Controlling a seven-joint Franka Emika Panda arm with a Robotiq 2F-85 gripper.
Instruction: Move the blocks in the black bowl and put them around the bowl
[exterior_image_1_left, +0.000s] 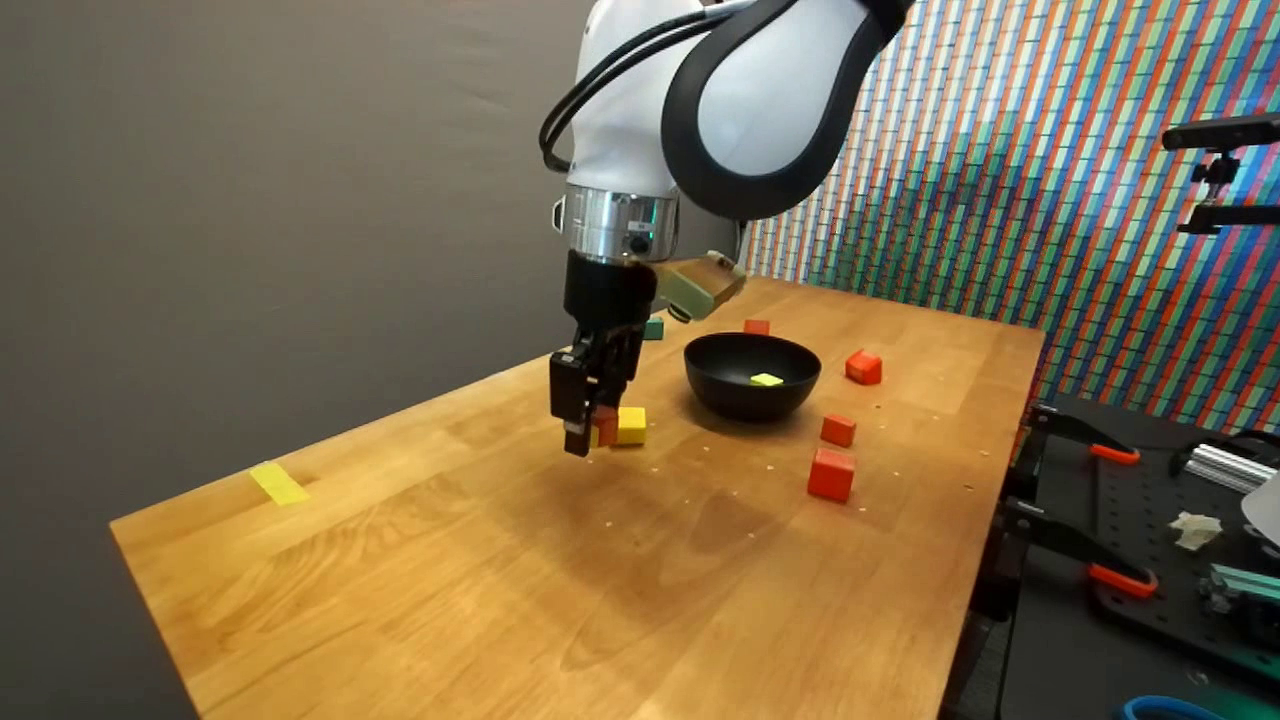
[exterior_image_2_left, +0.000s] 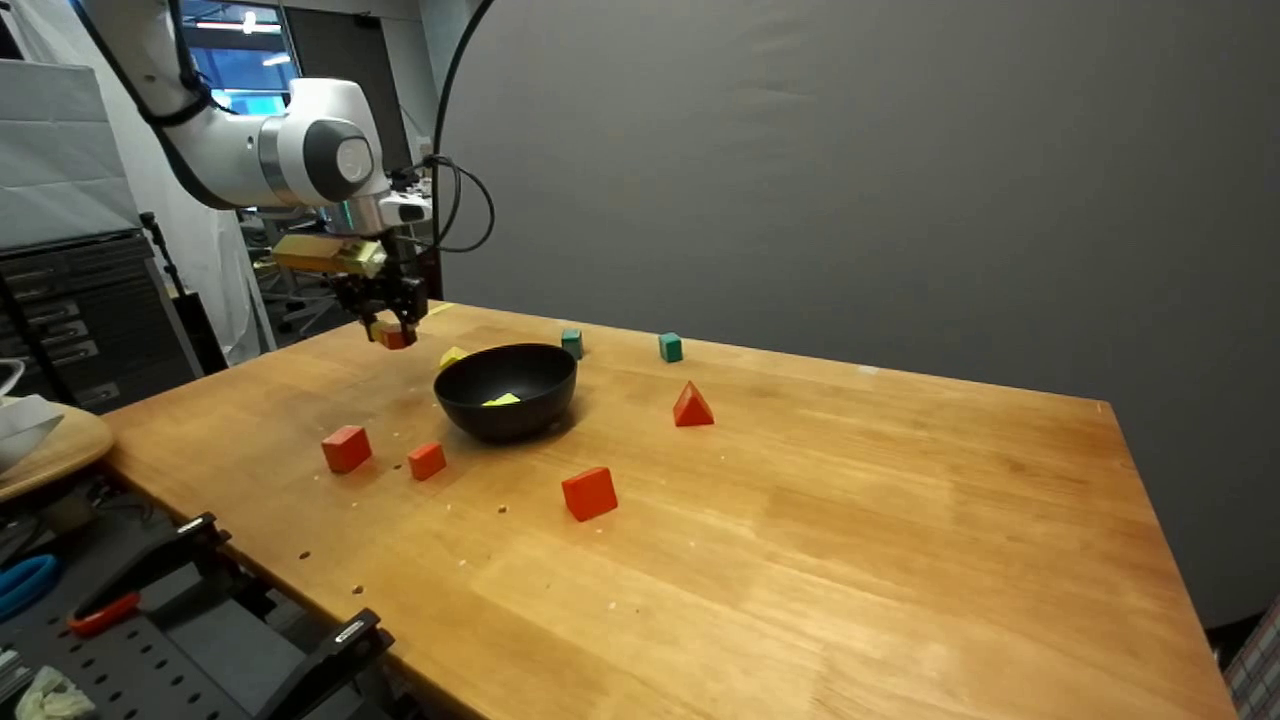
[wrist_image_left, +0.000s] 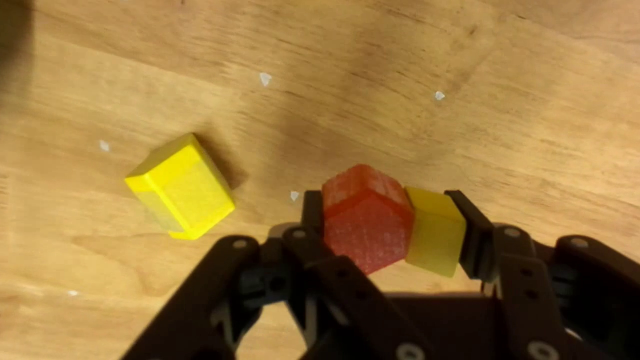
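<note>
Tabletop (exterior_image_1_left: 440, 610): pale brown wood, grain visible.
Robot arm (exterior_image_1_left: 625, 130): smooth white shell, black trim; marking on the silver collar (exterior_image_1_left: 605, 225) too small to read.
Gripper (wrist_image_left: 389, 227): black, jointed; jaws clamped on a red and a yellow block, side by side.
Black bowl (exterior_image_2_left: 505, 428): round, smooth, upright, mouth up; inner yellow block (exterior_image_2_left: 500, 399) partly visible in it.
Yellow strip (exterior_image_1_left: 280, 483): flat, tape-like, longer than wide, lying near a tabletop corner.
Held red block (wrist_image_left: 368, 227): against one finger, over the tabletop, apart from the bowl; whitish-streaked faces; peaked edge toward the top of the wrist view.
Held yellow block (wrist_image_left: 435, 235): against the opposite finger, touching the red; long axis roughly up-down in the wrist view, slightly tilted.
Loose yellow block (wrist_image_left: 187, 190): on the wood between gripper and bowl; long axis slanting upper left to lower right in the wrist view; paler patch on top.
Larger red block (exterior_image_2_left: 346, 449): cube-like, flat-faced.
Angled red block (exterior_image_2_left: 590, 495): near the bowl, top edge slanting.
Triangular red block (exterior_image_2_left: 693, 408): point up in an exterior view.
Nearer green block (exterior_image_2_left: 571, 343): just beyond the bowl.
Farther green block (exterior_image_2_left: 670, 347): near the tabletop's edge.
Small red block (exterior_image_2_left: 427, 461): between bowl and larger red block.
</note>
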